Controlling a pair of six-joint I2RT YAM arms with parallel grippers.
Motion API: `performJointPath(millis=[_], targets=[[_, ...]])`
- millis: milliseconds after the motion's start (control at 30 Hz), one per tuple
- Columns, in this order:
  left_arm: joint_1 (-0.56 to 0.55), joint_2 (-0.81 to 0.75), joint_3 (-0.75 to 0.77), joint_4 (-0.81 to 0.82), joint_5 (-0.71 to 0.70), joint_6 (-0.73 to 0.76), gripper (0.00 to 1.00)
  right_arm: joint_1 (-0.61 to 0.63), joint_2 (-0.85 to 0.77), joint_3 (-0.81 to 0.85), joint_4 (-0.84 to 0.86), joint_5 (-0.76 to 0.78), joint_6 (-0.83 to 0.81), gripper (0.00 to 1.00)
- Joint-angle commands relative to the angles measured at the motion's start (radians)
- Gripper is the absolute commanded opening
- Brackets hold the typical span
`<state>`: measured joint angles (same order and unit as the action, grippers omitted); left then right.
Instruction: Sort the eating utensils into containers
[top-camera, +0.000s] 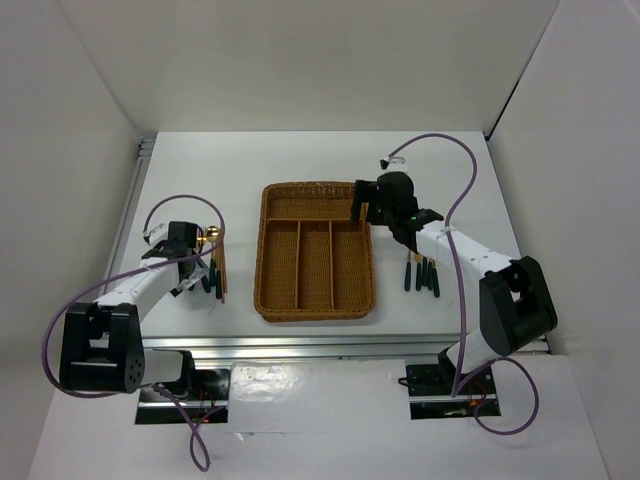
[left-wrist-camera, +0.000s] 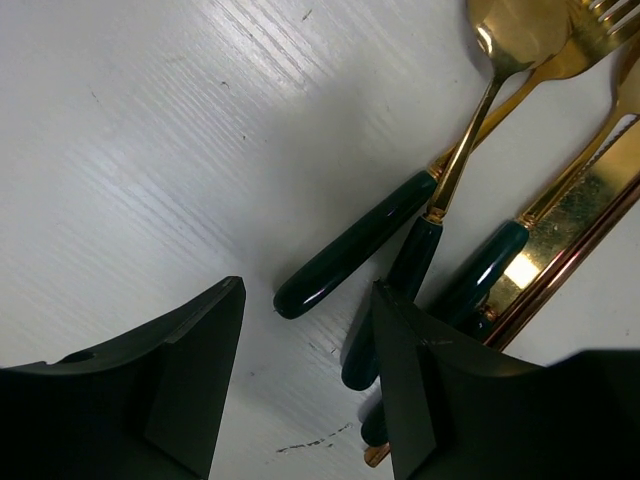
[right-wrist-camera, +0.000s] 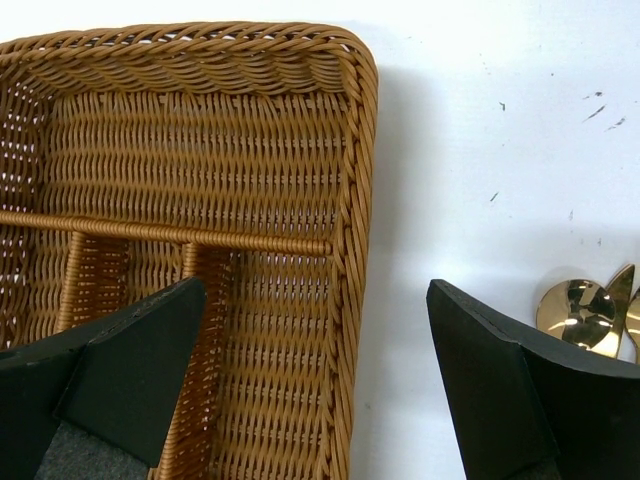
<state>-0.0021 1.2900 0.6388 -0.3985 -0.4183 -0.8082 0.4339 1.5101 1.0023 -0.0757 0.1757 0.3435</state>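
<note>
The left arm's jaws fill the bottom of the left wrist view, parted, with bare white counter (left-wrist-camera: 150, 150) seen between them and nothing grasped. Just above them a dark green handle (left-wrist-camera: 345, 260) lies slantwise, its end pointing into the gap; a second handle is partly covered by the jaw at lower right of the frame. In the upper right corner a gold spoon (left-wrist-camera: 505, 35) and fork (left-wrist-camera: 600, 30) are crossed, with a knife (left-wrist-camera: 590, 190) and copper chopsticks (left-wrist-camera: 575, 255) along the right edge.

In the top view this pile (top-camera: 212, 268) lies left of centre, apart from the wicker tray (top-camera: 262, 250) in the middle. A second cluster of green-handled cutlery (top-camera: 422, 275) is laid near the tray's right side.

In the right wrist view the right arm's jaws are spread wide and hold nothing, one over the tray's long slots, the other over the counter, the tray wall (right-wrist-camera: 355, 200) between them. Gold spoon bowls (right-wrist-camera: 585, 315) show at the right edge.
</note>
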Motion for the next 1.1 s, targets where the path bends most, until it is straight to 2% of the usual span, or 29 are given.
performJointPath(millis=[0,233,300,600,733,833,1000,1067], targets=[[0.007,0.023,0.007,0.016,-0.02,0.023,0.67,-0.001,-0.013,0.044,0.016,0.031,-0.005,1.0],[0.007,0.045,0.025,0.016,-0.03,0.023,0.67,-0.001,-0.013,0.044,0.016,0.041,-0.005,1.0],[0.007,0.057,0.035,0.016,-0.03,0.023,0.62,-0.001,-0.004,0.044,0.016,0.041,-0.005,1.0],[0.016,0.086,0.053,0.016,-0.03,0.041,0.61,-0.001,-0.004,0.053,0.007,0.05,-0.005,1.0],[0.016,0.097,0.062,0.016,-0.03,0.041,0.53,-0.001,-0.004,0.053,0.007,0.05,-0.005,1.0],[0.016,0.106,0.062,0.016,-0.03,0.05,0.42,-0.001,-0.004,0.053,0.007,0.05,-0.005,1.0],[0.025,0.115,0.071,0.026,-0.02,0.05,0.41,-0.001,-0.004,0.053,0.007,0.059,-0.005,1.0],[0.025,0.115,0.071,0.026,-0.02,0.05,0.47,-0.001,-0.004,0.053,0.007,0.059,-0.005,1.0]])
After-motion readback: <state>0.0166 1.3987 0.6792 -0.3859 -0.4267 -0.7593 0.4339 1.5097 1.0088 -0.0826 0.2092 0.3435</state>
